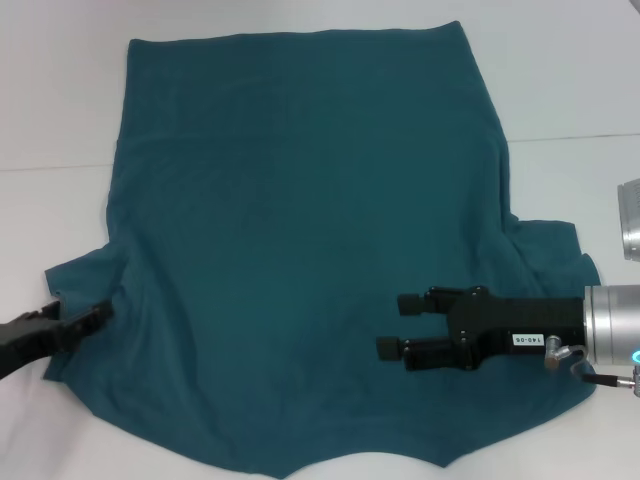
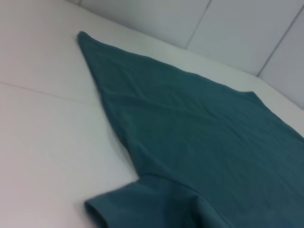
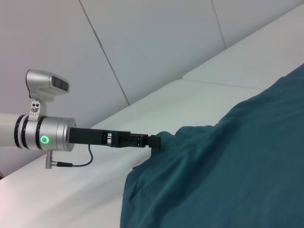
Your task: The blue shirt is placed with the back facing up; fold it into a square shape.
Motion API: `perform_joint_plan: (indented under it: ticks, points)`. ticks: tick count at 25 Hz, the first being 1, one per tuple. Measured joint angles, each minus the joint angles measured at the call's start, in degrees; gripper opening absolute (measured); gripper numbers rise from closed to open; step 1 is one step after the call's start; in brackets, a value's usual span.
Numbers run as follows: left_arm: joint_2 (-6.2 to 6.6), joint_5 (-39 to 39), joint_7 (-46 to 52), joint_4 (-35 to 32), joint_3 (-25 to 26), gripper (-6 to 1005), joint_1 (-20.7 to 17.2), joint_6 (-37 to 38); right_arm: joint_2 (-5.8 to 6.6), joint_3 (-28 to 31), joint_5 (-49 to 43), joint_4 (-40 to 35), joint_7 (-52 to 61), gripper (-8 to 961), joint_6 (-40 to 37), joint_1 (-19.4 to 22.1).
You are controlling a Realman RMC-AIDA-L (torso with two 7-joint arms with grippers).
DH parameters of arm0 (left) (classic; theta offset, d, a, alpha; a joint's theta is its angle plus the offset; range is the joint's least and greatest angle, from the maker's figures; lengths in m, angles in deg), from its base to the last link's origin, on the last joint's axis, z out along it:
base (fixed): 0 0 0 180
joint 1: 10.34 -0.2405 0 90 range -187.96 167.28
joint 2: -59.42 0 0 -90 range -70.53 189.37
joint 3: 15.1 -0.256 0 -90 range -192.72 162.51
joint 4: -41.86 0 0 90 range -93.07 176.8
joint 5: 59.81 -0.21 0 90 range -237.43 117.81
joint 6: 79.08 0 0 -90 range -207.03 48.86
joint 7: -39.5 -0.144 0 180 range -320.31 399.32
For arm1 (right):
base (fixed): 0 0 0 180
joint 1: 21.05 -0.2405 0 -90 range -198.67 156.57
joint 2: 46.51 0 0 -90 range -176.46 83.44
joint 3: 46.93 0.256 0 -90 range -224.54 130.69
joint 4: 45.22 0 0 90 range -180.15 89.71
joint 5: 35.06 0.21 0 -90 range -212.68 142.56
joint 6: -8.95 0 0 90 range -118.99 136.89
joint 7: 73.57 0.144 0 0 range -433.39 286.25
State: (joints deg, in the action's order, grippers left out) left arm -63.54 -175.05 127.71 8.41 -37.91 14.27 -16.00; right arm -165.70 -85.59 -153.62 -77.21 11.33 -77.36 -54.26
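Observation:
The blue shirt (image 1: pixel 300 230) lies spread flat on the white table, plain side up, hem at the far end and both sleeves toward me. My left gripper (image 1: pixel 95 318) is at the edge of the left sleeve (image 1: pixel 75 275), low at the table; from the right wrist view the left gripper (image 3: pixel 154 141) touches the raised sleeve fabric of the shirt (image 3: pixel 228 175). My right gripper (image 1: pixel 398 325) hovers open over the shirt's lower right part, fingers pointing left, holding nothing. The left wrist view shows the shirt (image 2: pixel 204 133) with its sleeve and side edge.
The white table (image 1: pixel 60 120) extends on all sides of the shirt, with a seam line running across it. A silver camera housing (image 1: pixel 630 215) shows at the right edge. White wall panels (image 3: pixel 156 42) stand behind the table.

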Motion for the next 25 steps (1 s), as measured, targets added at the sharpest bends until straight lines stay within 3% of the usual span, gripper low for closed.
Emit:
perform_joint_plan:
  ticks: [11,17,25]
  points:
    - [-0.03,-0.15,3.49,-0.83,-0.75,827,0.27,-0.81,-0.13,0.08,0.11,0.0,-0.09,917,-0.05,-0.02]
    - [0.04,-0.68,4.37,-0.97,-1.24,620,0.55,-1.88,-0.15,0.16,0.16,0.0,-0.11,916,-0.09,0.05]
    - [0.06,-1.59,4.41,-1.02,-1.34,269,0.85,-2.36,-0.15,1.03,0.18,0.0,-0.09,916,-0.23,0.08]
